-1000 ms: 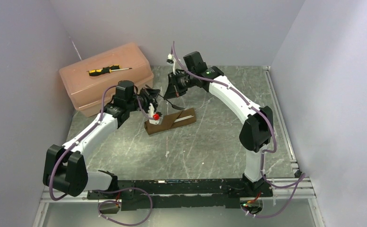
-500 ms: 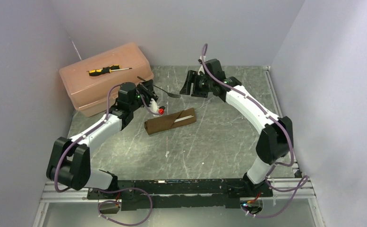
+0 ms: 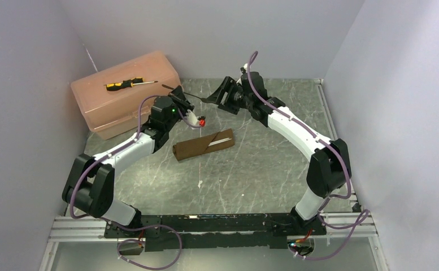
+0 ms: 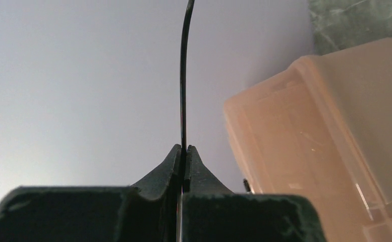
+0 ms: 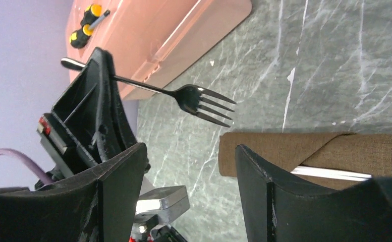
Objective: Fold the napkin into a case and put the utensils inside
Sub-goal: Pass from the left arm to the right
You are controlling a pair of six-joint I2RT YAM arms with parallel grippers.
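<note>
two white arms w/ black joints, purple cables, black grippers, black base rail

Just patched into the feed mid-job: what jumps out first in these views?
The left gripper is shut on a dark fork, holding it in the air near the pink box, prongs toward the open right gripper. On the table in the middle lies the brown napkin, already folded into a pouch with a pale utensil poking out. A yellow-and-black screwdriver rests on the box lid.

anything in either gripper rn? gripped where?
Left gripper is shut on the fork, pinching its handle around the middle, tines free. Right gripper is open and holds nothing.
</note>
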